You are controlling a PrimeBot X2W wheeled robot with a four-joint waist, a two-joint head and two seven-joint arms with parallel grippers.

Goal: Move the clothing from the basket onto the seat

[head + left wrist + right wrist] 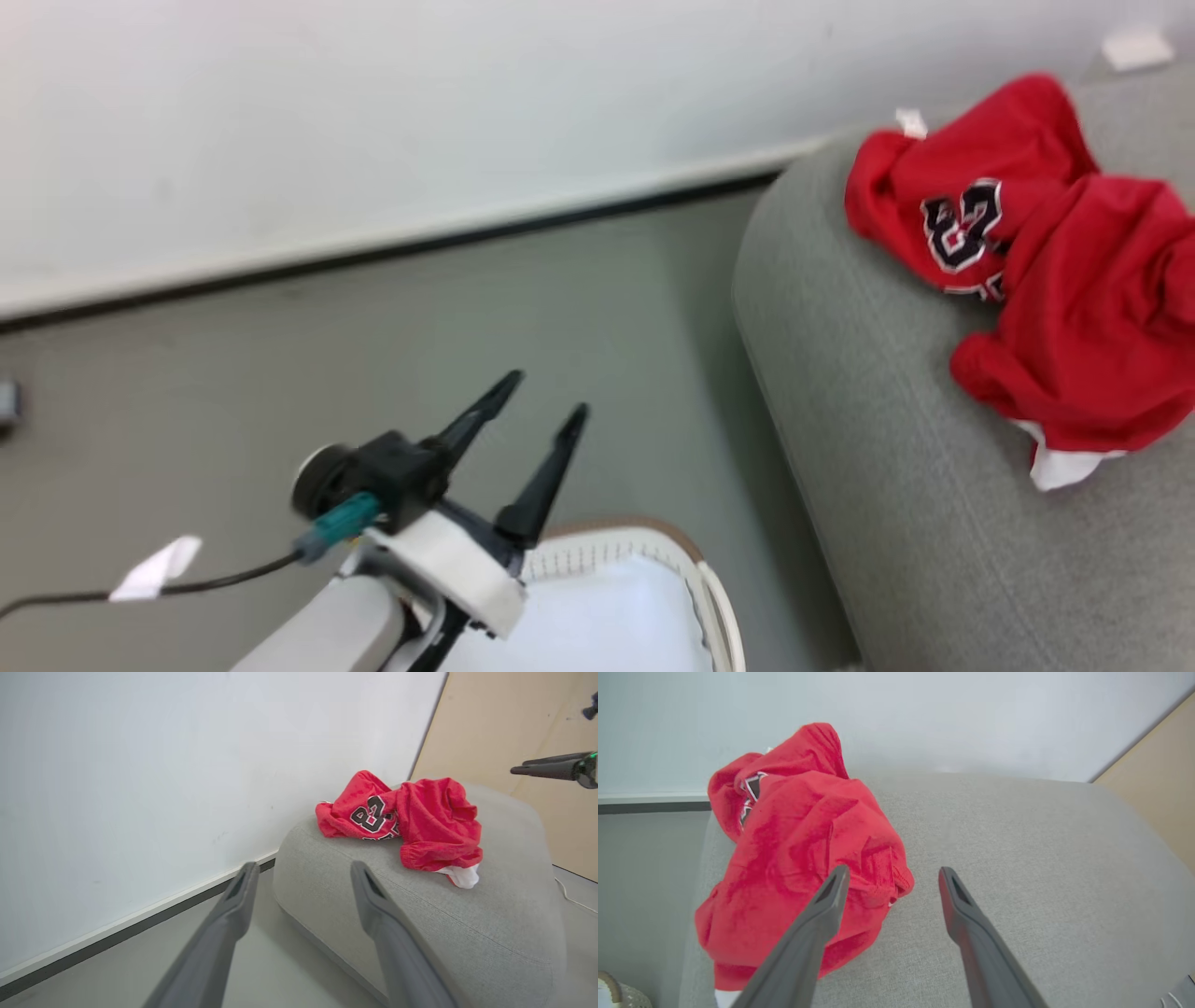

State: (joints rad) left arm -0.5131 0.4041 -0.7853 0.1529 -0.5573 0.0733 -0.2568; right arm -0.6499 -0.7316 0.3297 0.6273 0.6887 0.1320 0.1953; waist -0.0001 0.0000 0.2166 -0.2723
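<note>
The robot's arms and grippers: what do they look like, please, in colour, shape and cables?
The left gripper has two long, dark, tapering fingers on a black block with a white bracket, on a pale grey forearm. A teal plug carries a black cable with a white tag. The right gripper has the same dark grey fingers.

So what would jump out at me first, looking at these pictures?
The bright red clothing grabs you: a crumpled heap showing the number 23, lying on the big grey seat at the right of the head view. Next comes the left gripper, two dark fingers spread open at lower centre, beside the cream basket holding white cloth.
</note>
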